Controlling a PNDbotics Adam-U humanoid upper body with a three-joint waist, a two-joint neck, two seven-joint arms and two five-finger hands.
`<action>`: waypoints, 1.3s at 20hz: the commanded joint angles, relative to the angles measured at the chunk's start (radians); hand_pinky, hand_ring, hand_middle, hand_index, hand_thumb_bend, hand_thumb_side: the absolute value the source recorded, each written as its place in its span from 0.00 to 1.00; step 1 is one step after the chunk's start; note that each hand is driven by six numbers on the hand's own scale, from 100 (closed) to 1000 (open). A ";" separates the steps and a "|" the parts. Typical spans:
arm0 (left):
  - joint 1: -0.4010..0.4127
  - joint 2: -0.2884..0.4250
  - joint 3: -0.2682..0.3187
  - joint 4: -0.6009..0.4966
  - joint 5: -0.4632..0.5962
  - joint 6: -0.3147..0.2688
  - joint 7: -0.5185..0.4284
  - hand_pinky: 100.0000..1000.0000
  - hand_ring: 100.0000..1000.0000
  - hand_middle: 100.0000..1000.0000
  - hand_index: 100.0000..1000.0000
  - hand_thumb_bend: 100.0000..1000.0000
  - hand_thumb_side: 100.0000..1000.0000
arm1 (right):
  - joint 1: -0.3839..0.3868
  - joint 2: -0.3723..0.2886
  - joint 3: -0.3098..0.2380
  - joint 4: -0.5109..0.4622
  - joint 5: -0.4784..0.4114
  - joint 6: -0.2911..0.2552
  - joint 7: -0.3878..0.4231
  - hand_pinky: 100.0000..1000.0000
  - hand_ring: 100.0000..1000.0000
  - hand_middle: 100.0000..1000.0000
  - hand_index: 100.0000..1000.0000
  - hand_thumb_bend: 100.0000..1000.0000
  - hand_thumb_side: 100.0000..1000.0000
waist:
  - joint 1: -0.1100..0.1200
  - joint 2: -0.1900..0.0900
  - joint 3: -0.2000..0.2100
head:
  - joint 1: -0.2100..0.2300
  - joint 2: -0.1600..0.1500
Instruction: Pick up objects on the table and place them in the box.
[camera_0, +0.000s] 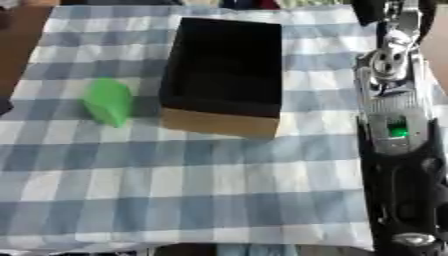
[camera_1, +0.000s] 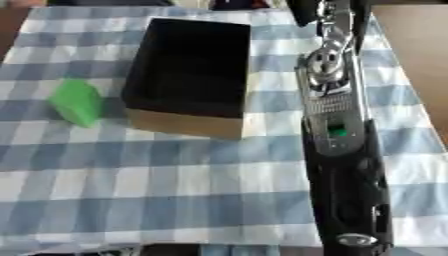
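One green object lying at the box's nine o'clock, awaiting pickup; right arm reaching past, fingers impossible to tell.

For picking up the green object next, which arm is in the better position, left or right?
Probably left. The green object lies to the left of the box, on the robot's left side. The right arm stretches along the far right, with the box between. Only the right hand is visible.

A home-like tabletop — blue-and-white checked cloth over a wooden table.
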 joint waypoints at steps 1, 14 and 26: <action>-0.039 0.086 -0.036 0.044 0.014 -0.040 -0.052 0.48 0.80 0.82 0.94 0.51 0.07 | -0.019 0.003 0.006 -0.005 0.011 -0.003 0.007 0.81 0.90 0.73 0.94 0.00 0.56 | 0.007 -0.018 -0.003 | 0.008 -0.011; -0.258 0.131 -0.214 0.276 0.044 -0.130 -0.178 0.59 0.82 0.86 0.98 0.58 0.16 | -0.012 0.017 0.023 0.003 0.004 -0.013 0.023 0.81 0.90 0.73 0.94 0.00 0.56 | 0.015 -0.023 -0.021 | 0.039 -0.018; -0.446 0.030 -0.321 0.456 0.173 -0.033 -0.487 0.85 0.86 0.89 1.00 0.64 0.00 | 0.001 0.023 0.032 0.007 -0.012 -0.017 0.030 0.81 0.90 0.73 0.95 0.00 0.58 | 0.022 -0.024 -0.031 | 0.057 -0.024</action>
